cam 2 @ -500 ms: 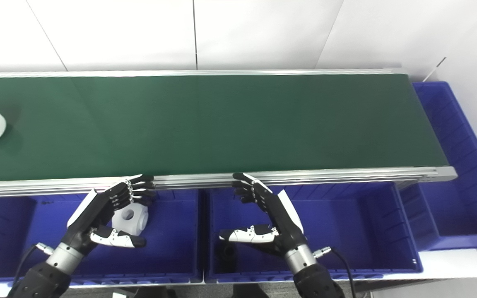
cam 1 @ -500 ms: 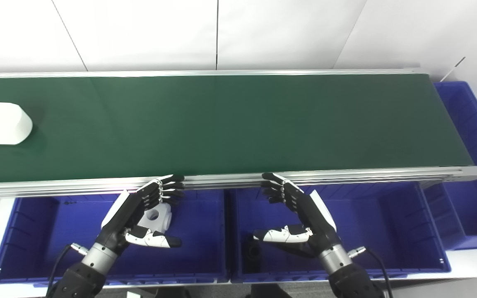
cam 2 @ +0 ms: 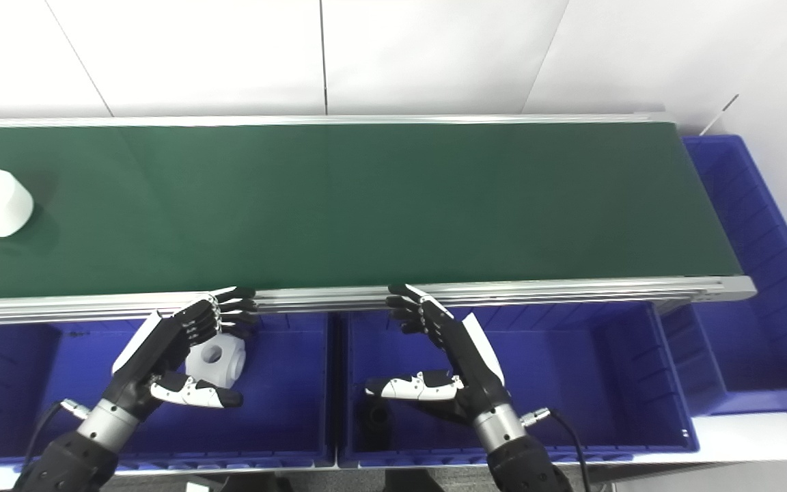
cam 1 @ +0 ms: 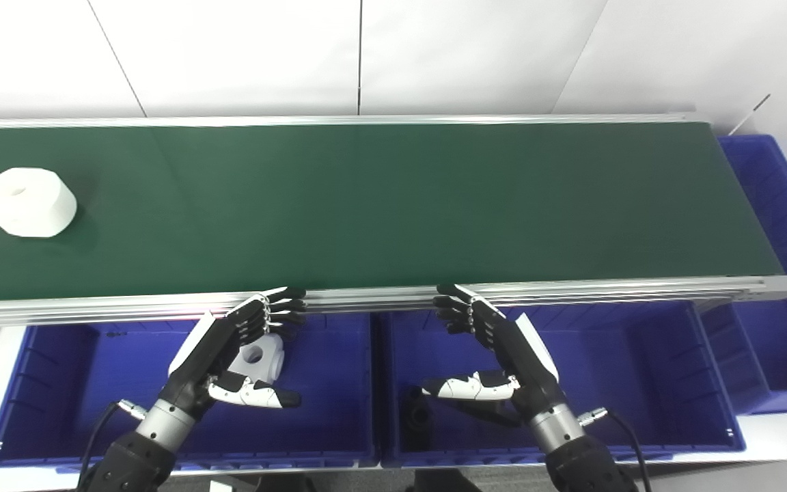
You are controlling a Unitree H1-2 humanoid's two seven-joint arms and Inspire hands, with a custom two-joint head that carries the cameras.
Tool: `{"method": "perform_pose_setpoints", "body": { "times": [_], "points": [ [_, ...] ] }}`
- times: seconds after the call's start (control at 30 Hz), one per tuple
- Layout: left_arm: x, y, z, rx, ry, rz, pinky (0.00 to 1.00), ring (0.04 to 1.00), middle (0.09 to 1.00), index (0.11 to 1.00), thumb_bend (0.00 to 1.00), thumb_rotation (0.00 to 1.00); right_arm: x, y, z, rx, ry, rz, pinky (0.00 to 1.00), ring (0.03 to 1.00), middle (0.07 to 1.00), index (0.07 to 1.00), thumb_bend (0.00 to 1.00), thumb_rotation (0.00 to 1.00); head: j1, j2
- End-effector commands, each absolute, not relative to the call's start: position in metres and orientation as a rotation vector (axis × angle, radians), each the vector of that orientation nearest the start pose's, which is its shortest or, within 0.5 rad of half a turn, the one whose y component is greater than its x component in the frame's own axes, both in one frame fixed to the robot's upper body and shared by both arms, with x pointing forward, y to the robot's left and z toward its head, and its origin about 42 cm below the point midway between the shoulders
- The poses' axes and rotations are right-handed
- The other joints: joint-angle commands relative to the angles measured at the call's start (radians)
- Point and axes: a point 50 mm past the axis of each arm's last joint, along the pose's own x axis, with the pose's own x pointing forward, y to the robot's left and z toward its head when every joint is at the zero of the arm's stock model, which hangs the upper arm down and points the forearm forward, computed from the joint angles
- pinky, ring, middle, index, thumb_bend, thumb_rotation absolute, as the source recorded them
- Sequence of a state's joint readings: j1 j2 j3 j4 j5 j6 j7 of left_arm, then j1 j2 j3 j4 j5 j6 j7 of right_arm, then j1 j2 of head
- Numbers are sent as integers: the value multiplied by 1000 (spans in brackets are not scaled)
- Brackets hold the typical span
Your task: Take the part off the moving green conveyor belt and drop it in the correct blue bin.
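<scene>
Honestly, the biggest thing in play is also my biggest worry: one green conveyor belt (cam 1: 393,205) runs across the whole middle of the frame, and I judge it will carry the part toward me while I wait. If I time my reach badly, the part slides past my fingers and rides off toward the right end, where it would tumble into the wrong bin.

Next in size come the blue bins; I count three. One sits at lower left (cam 1: 59,383), one at lower centre (cam 1: 639,383), both just under the belt's near rail, and one stands at the right edge of the frame (cam 1: 783,273) beyond the belt's end. Dropping into the wrong one is my second risk, since nothing visible labels them.

Then my two hands. My left hand (cam 1: 229,352) hangs over the lower-left bin, fingers spread and holding nothing. My right hand (cam 1: 496,355) hangs over the centre bin, likewise spread and empty. Both have fingertips close to the rail, so a careless lift could knock it.

Smaller again, one white part (cam 1: 28,201) lies on the belt at the upper left of the frame, well apart from both hands. Its rounded body could roll or slip under a loose grasp.

Already binned: one white block with a hole (cam 1: 260,355) beside my left hand, and one dark piece (cam 1: 415,417) in the centre bin.
</scene>
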State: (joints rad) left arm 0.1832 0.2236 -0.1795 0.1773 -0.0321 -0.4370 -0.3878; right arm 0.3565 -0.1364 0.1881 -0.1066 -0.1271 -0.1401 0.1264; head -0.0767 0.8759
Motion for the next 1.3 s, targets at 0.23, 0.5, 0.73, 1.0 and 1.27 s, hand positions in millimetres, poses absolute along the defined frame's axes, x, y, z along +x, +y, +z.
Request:
{"method": "perform_pose_setpoints", "body": {
  "times": [0.23,0.5,0.73,1.0,1.27],
  "points": [
    [196,228,37,170,-86,-537,634,717,782,804,901,272,154,-216,62,-198,30,276,755,801,818,861,875,206,23,-19],
    [188,207,23,160,-43,-553,657,736,796,801,910,270,144,-237,47,-205,34,280,748,811,832,877,859,218,263,-169],
    [182,197,16,161,-22,-533,672,746,795,788,922,253,140,-246,37,-202,30,285,739,817,833,875,869,216,283,-224],
    [180,198,13,124,-11,-474,629,723,784,783,925,260,139,-245,26,-219,35,286,734,807,820,866,886,213,250,-302],
    [187,202,38,101,-103,-445,618,707,772,776,930,279,139,-242,15,-220,39,285,706,786,803,847,899,211,222,-389]
  ]
}}
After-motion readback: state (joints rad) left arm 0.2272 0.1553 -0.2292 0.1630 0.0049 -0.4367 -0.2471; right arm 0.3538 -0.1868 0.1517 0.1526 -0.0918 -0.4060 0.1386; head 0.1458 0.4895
